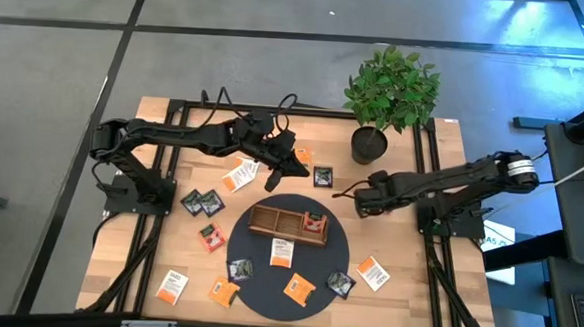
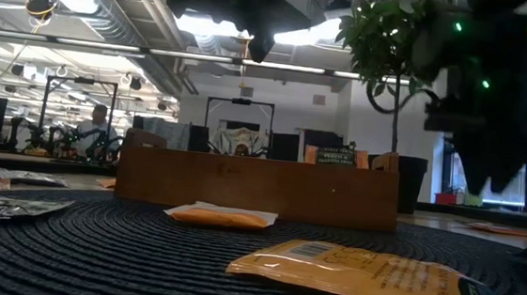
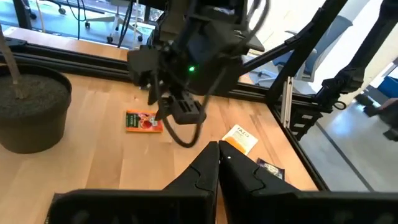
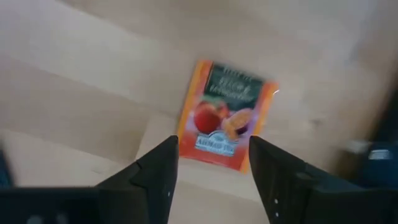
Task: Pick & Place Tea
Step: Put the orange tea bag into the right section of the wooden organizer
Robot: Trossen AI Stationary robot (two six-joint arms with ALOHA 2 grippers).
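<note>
The wooden surface carries a dark round mat, and on the mat the wooden tray is set, with one red sachet already seen in its right-end compartment. The step in hand is judged to be the pick of one more tea sachet by the right hand, which is held low over the bare wood between the plant pot and the mat, its fingers about half open and closing and nothing gripped. The orange peach sachet lies flat on the wood just ahead of those fingers and slightly askew to them. For a clean pick, the wrist should be turned until the fingers are squared to two opposite edges, the hand advanced until the packet is centred between them, and the tips brought down to the wood before they are closed, since so thin a packet is easily slid aside or missed. The left hand is held pinched shut, apparently empty, above the wood behind the tray
</note>
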